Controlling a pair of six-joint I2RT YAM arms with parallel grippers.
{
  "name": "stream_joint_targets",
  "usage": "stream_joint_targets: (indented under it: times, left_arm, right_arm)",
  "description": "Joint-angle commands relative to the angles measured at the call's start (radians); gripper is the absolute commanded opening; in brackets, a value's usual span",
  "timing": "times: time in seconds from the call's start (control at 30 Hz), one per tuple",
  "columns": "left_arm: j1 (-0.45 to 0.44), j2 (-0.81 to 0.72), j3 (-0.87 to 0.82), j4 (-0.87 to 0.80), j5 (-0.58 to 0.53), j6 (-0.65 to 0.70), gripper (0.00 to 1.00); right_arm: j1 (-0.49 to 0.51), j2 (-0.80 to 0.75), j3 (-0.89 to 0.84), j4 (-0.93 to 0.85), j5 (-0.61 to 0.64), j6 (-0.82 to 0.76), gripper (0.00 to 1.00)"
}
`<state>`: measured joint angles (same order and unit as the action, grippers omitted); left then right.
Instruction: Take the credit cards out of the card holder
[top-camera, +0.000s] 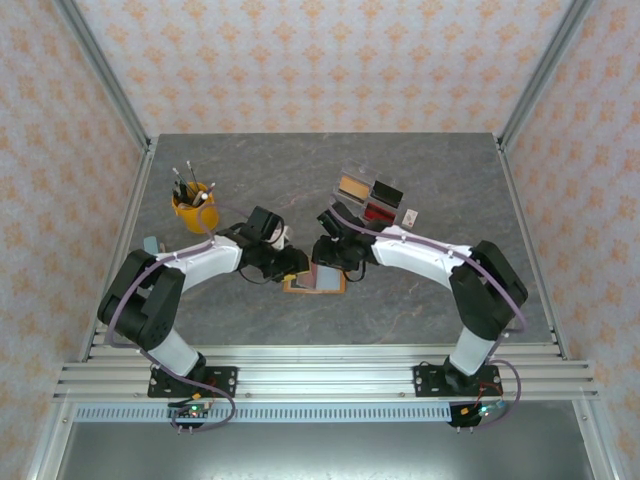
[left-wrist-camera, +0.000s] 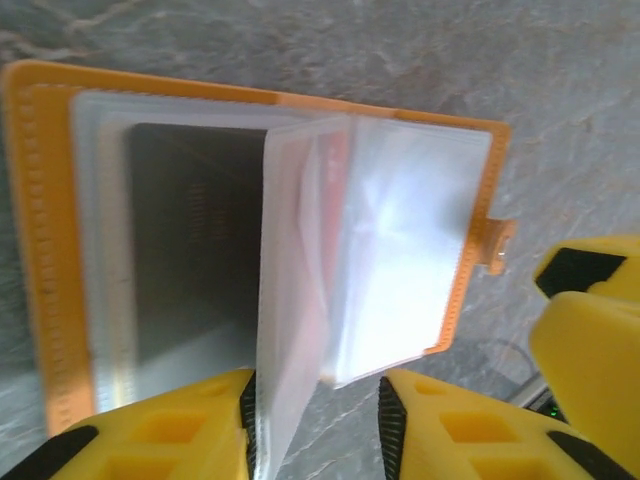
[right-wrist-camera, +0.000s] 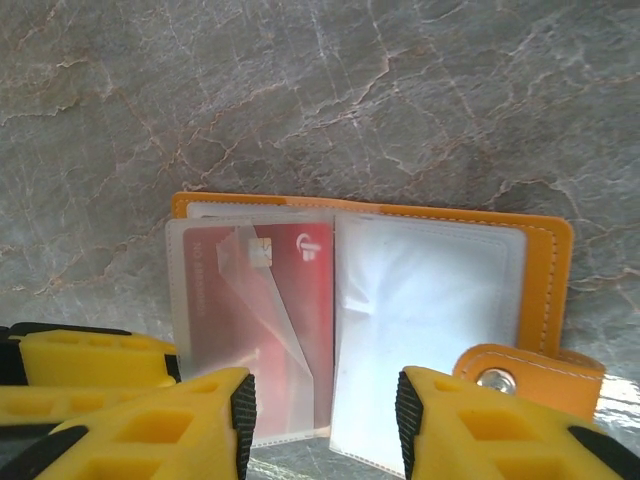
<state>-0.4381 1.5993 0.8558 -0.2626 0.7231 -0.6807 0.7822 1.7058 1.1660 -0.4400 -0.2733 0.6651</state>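
Right wrist: the card holder (right-wrist-camera: 548, 262) lies spread open on the desk (right-wrist-camera: 400, 100), directly ahead of the right end effector (right-wrist-camera: 320, 425), whose jaws stand apart around the clear sleeves (right-wrist-camera: 430, 300). A red card (right-wrist-camera: 295, 330) sits sleeved just ahead. Also open, the left end effector (left-wrist-camera: 315, 425) straddles a lifted sleeve (left-wrist-camera: 400, 240). Extraction looks barely begun; the next move should pinch card, not plastic.

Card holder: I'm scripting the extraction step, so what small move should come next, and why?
Probably close the right gripper on the clear sleeve between its open jaws. The card holder lies open, the red card sits inside a sleeve, and the right gripper hovers open at its near edge, so steadying the page likely comes first.
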Motion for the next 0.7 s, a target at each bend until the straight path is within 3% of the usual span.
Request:
stream_joint_targets:
  times: [0.0,0.4,0.53,0.67]
  left_arm:
    - [-0.020,-0.022,0.008,0.066,0.061,-0.025,0.41]
    - [-0.125,0.054,0.073,0.144,0.025,-0.100,0.48]
    - [-0.125,0.072,0.071,0.175,0.026,-0.129,0.48]
    - [-0.122,0.050,0.079,0.103,-0.012,-0.098,0.47]
  right_arm:
    - [-0.009,-0.053,-0.015,-0.007,0.065,0.022,0.43]
    - [-0.029,-0.192,-0.087,-0.071,0.267,0.077,0.43]
    - [-0.029,-0.202,-0.084,-0.085,0.271,0.071,0.43]
    - [-0.027,-0.191,-0.076,-0.060,0.213,0.033,0.40]
